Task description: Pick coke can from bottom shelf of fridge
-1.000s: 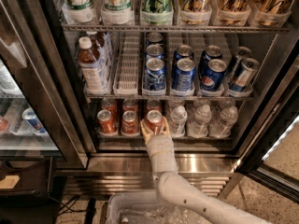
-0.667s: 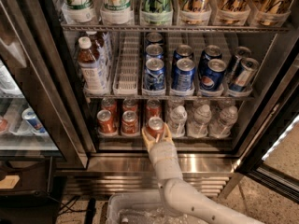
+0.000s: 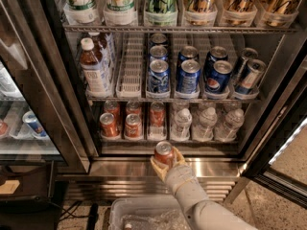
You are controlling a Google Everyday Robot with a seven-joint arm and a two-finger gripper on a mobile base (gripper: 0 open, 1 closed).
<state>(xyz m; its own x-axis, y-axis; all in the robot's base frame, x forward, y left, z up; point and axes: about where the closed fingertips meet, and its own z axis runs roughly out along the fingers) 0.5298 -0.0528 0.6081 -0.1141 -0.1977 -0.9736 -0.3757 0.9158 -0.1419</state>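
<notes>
The hand is closed around a coke can, one pale finger on each side of the red body and the silver top showing above them. The can is upright, which looks deliberate: a side grip on an upright can leaves the top clear and gives flat fingers the widest hold.

The can is outside the fridge. It hangs in front of the shiny sill, just below the front edge of the bottom shelf and touching neither. By my reading the pick is made and the can is clear of the rack.

On that shelf, two red cans stand at the front of the left lanes. A third sits further back, in line with the hand. Water bottles fill the lanes to the right, well apart from the grip. The blue cans are one rack up and play no part.

The arm reaches up from below, over a plastic bin on the floor. The front edge of the bottom shelf is the thing to watch.
</notes>
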